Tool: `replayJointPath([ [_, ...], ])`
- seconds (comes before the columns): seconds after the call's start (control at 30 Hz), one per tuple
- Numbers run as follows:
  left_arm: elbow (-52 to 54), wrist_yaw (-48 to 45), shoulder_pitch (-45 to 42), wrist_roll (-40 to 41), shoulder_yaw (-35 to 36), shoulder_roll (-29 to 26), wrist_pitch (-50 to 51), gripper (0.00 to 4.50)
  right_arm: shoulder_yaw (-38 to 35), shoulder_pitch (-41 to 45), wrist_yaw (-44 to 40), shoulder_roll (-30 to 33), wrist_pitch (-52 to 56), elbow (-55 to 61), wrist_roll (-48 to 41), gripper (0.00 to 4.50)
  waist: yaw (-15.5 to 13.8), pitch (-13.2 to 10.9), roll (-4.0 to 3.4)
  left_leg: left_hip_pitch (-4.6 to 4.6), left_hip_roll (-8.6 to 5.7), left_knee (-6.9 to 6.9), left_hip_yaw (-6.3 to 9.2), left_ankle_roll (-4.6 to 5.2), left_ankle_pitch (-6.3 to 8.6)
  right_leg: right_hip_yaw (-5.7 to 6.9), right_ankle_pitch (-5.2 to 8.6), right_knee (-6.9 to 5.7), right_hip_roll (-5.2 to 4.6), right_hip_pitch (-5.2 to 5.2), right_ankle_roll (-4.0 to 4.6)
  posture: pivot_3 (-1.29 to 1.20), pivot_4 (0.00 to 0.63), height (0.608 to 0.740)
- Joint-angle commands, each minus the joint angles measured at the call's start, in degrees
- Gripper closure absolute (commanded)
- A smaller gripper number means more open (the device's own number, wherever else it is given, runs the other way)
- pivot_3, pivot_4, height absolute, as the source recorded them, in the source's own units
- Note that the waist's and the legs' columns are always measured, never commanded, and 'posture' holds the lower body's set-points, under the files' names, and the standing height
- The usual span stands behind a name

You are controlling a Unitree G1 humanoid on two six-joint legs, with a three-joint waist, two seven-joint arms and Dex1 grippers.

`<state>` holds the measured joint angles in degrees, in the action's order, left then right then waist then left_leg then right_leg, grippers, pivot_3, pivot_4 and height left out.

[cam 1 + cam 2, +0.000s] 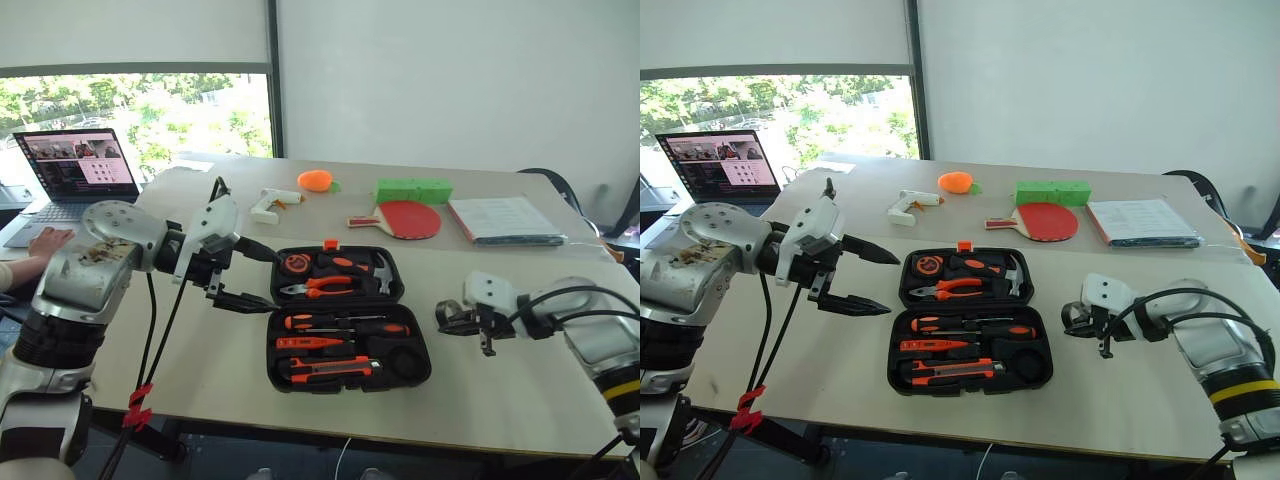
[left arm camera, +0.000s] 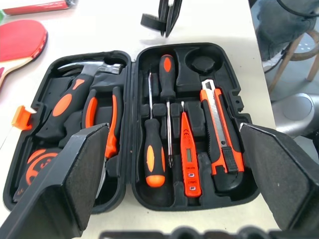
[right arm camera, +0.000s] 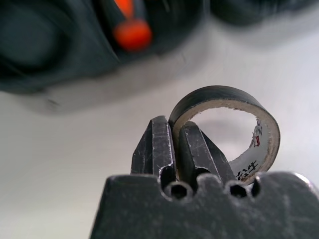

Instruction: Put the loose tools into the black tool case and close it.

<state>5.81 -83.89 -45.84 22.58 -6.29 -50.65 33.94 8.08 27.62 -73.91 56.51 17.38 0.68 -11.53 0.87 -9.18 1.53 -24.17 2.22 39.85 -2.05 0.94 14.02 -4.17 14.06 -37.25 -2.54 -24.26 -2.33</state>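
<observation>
**Tape roll pinched in the right tool beside the open case**

The small dark tape roll [image 3: 224, 132] is clamped by its wall between the closed fingers of the right tool [image 3: 173, 144]; its near edge is cut off behind the tool's body. The black tool case [image 1: 345, 320] lies open on the tabletop [image 1: 520, 390], just off the right tool's tip, blurred in the right wrist view. Two screwdrivers [image 2: 158, 124] and a utility knife [image 2: 222, 144] are seated in its slots. The left tool [image 1: 855, 275] is held with fingers wide apart at the case's other side, and the case's near edge is mostly in view between its pads [image 2: 75, 174].
</observation>
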Motion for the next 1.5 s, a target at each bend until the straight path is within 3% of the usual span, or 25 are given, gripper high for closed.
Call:
replayJointPath([
  [0.03, 0.87, -0.06, 0.04, 0.29, -0.54, 0.23, -1.31, 0.0, -1.51, -2.09, -0.24, -0.02, 9.15, 17.86, -7.67, 4.48, 0.11, 0.0, -0.01, 0.0, 0.03, 0.0, 0.02, 0.0, 0.0, 0.01, 0.0, 0.0, 0.04, 0.0, 0.02, 0.0, 0.15, 0.736],
  [0.2, 0.06, -0.06, -0.62, 0.13, -1.35, 0.65, -1.92, 0.0, 2.15, -4.23, 1.33, 0.73, 11.46, 23.79, -5.03, 4.48, -0.18, -0.01, 0.01, 0.01, 0.0, 0.15, 0.03, -0.01, -0.01, 0.01, 0.01, -0.13, 0.03, 0.03, 0.03, 0.0, 0.15, 0.736],
  [0.4, -0.12, -0.22, -0.28, 0.03, -1.33, 0.44, -2.69, 0.0, 5.44, -5.24, 2.09, 2.19, 9.99, 22.14, 0.31, 4.48, -0.29, -0.02, 0.01, -0.01, -0.05, 0.24, 0.0, -0.01, -0.01, 0.01, 0.02, -0.22, -0.02, -0.01, 0.01, 0.0, 0.15, 0.736],
  [0.8, 0.19, -0.23, -0.5, 0.09, -1.11, 0.15, -2.77, 0.0, 8.24, -3.07, 1.71, 0.57, 12.82, 22.69, 1.95, 4.48, -0.05, -0.02, 0.01, 0.01, -0.03, 0.24, 0.01, -0.01, -0.01, 0.01, 0.05, -0.32, 0.0, -0.04, 0.05, 0.0, 0.15, 0.736],
  [1.07, -0.45, -0.29, -1.1, -0.35, -1.47, 0.37, -3.08, 0.0, 6.97, -1.49, 0.3, 1.65, 16.13, 24.78, -0.58, 2.06, -0.13, -0.02, 0.01, 0.0, -0.03, 0.24, 0.01, -0.01, -0.01, 0.01, 0.05, -0.31, 0.0, -0.04, 0.05, 0.0, 0.15, 0.736],
  [1.1, -0.59, -0.28, -1.15, -0.45, -1.54, 0.44, -3.2, 0.0, 6.66, -1.45, 0.17, 1.82, 16.39, 25.01, -0.87, 1.52, -0.13, -0.02, 0.01, 0.0, -0.03, 0.24, 0.01, -0.01, -0.01, 0.01, 0.05, -0.31, 0.0, -0.04, 0.05, 0.0, 0.15, 0.736],
  [1.2, -1.15, -0.24, -1.33, -0.77, -1.76, 0.72, -3.77, 0.0, 6.14, -1.89, 0.13, 2.36, 16.26, 25.15, -1.11, 0.88, -0.13, -0.02, 0.01, 0.01, -0.03, 0.24, 0.01, -0.01, -0.01, 0.01, 0.06, -0.31, 0.0, -0.04, 0.05, 0.0, 0.15, 0.736],
  [1.27, -1.44, -0.21, -1.37, -0.82, -1.84, 0.77, -4.07, 0.0, 5.69, -2.52, 0.59, 2.69, 15.69, 25.17, -1.15, 0.16, -0.13, -0.02, 0.01, 0.01, -0.03, 0.24, 0.01, -0.01, -0.01, 0.01, 0.06, -0.3, 0.0, -0.03, 0.05, 0.0, 0.15, 0.736],
  [1.5, -2.32, 5.98, 2.65, -0.3, 0.99, 0.47, 1.19, 0.0, -9.44, -4.1, 6.78, -0.84, 26.03, 26.1, -13.58, 0.04, -0.08, -0.02, 0.02, 0.0, -0.03, 0.23, 0.03, -0.01, -0.01, 0.01, 0.05, -0.32, 0.0, -0.04, 0.05, 0.0, 0.15, 0.736],
])
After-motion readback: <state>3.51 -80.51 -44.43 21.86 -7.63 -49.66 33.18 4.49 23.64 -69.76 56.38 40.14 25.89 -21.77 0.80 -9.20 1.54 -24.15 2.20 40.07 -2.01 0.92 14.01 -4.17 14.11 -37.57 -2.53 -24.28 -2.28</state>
